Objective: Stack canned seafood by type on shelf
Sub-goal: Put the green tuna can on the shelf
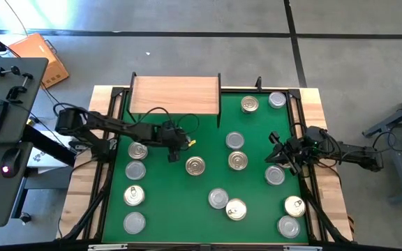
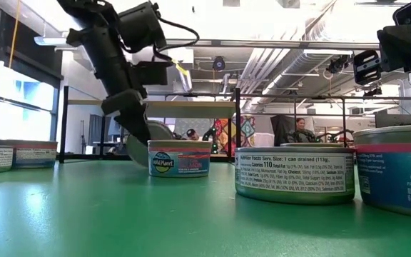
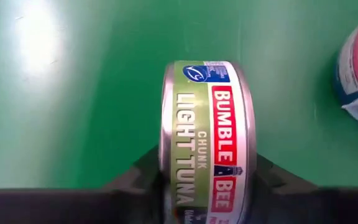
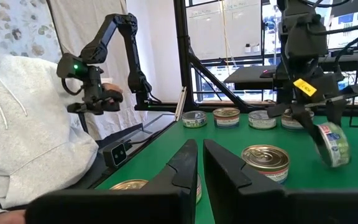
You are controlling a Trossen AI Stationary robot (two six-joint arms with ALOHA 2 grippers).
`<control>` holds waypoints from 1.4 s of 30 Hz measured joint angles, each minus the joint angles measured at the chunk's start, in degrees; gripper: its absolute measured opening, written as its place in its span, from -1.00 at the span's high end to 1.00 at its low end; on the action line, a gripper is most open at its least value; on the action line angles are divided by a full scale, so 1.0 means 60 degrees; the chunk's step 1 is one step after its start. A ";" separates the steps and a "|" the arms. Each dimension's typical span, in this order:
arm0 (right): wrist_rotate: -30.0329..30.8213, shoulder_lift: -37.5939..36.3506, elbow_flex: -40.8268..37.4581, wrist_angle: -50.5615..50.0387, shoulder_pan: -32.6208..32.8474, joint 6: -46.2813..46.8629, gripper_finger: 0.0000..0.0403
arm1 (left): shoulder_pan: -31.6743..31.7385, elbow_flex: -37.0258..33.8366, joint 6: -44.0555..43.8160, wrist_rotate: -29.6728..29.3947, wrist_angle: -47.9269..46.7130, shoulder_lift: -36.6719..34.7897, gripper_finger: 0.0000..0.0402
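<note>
At about nine o'clock from the centre of the green mat point(image 1: 208, 150), the left gripper point(image 3: 207, 186) grasps a Bumble Bee light tuna can point(image 3: 207, 134) on edge, lifted off the mat. The right gripper point(image 4: 200, 163) hangs clenched and empty near three o'clock. Other cans point(image 1: 237, 160) lie scattered around. The wooden shelf point(image 1: 175, 95) stands bare at twelve o'clock.

Green mat point(image 1: 187, 202) on pale wood table point(image 1: 326, 202); wooden shelf point(image 1: 175, 95) at 12 o'clock; tins point(image 1: 237, 160) scattered from 1 round to 9.
</note>
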 joint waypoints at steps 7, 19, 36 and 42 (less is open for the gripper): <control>-0.0003 0.0000 -0.0002 0.0000 0.0000 0.0000 0.90 | -0.0541 0.1386 -0.1091 -0.0117 -0.1975 -0.1121 0.43; 0.0000 0.0000 0.0000 0.0000 0.0000 0.0000 0.90 | 0.1326 0.2626 -0.2131 0.0689 -0.3035 -0.3778 0.43; -0.0001 0.0000 -0.0001 0.0000 0.0000 0.0000 0.90 | 0.7323 0.2622 -0.2800 0.6813 -0.2184 -0.2059 0.43; -0.0001 0.0000 -0.0001 0.0000 0.0000 0.0000 0.90 | 0.7677 0.2622 -0.2806 0.7151 -0.2286 -0.1809 0.43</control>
